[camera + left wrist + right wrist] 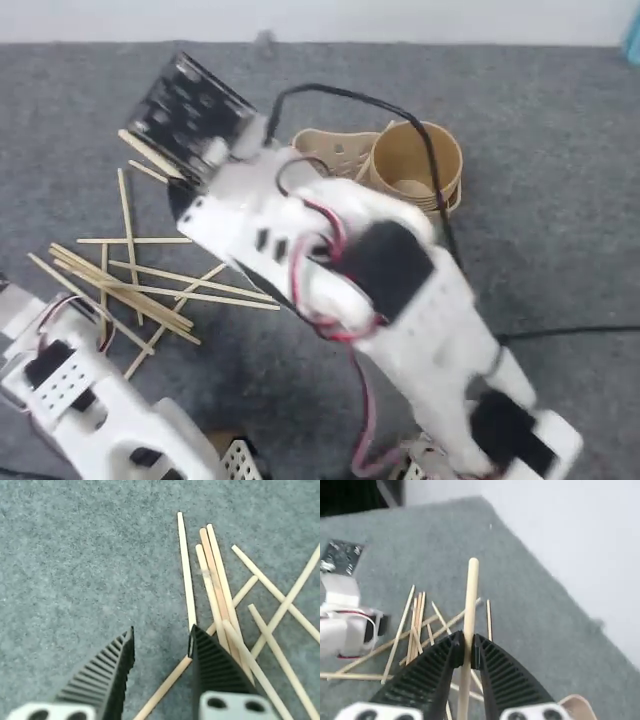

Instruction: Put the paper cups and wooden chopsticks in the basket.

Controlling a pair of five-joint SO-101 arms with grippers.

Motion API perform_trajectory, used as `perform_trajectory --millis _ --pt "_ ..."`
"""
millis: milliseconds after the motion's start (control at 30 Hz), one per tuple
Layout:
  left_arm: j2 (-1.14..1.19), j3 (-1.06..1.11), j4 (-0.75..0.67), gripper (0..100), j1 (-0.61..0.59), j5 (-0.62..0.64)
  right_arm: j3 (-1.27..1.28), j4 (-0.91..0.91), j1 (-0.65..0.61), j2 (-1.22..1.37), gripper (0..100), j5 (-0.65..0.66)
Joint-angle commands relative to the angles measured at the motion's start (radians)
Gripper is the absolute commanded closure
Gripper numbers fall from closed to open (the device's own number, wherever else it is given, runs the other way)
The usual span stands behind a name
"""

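Right wrist view: our right gripper [465,652] pinches one wooden chopstick [470,595], presumably for the basket [330,150]; left gripper [161,630] spread above loose chopsticks [215,580].

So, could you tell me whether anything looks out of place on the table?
Yes: the wooden chopsticks lie scattered and crisscrossed on the grey mat, outside the basket; the right gripper grips one chopstick.

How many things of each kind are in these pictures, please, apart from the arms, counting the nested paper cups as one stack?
Pale wooden chopsticks: at least 10 (they overlap; exact count unclear), including the chopstick clamped in the right gripper
Stack of brown paper cups: 1
Tan basket with holes: 1
Total: at least 12
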Motion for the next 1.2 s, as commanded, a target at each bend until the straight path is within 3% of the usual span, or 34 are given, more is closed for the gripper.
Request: perform_trajectory --millis 0,233,500,733,1067,1167 --pt "-0.002 -0.022 -0.023 83 0.009 -0.006 0.224 -0.168 -0.021 -0.257 99.0 0.018" --pt "-0.002 -0.022 -0.023 83 0.009 -0.006 0.569 -0.527 0.051 -0.593 99.0 0.009" --pt "-0.002 -0.022 -0.023 83 0.006 -0.008 0.582 -0.661 0.265 -0.636 99.0 -0.364" --pt "-0.002 -0.022 -0.023 83 0.005 -0.008 0.635 -0.742 0.34 -0.63 99.0 -0.373" --pt "-0.009 -0.012 -0.025 83 0.005 -0.009 0.984 -1.254 0.366 -0.625 99.0 -0.367" --pt "-0.009 -0.012 -0.025 83 0.008 -0.009 1.022 -1.282 0.366 -0.625 99.0 -0.365"
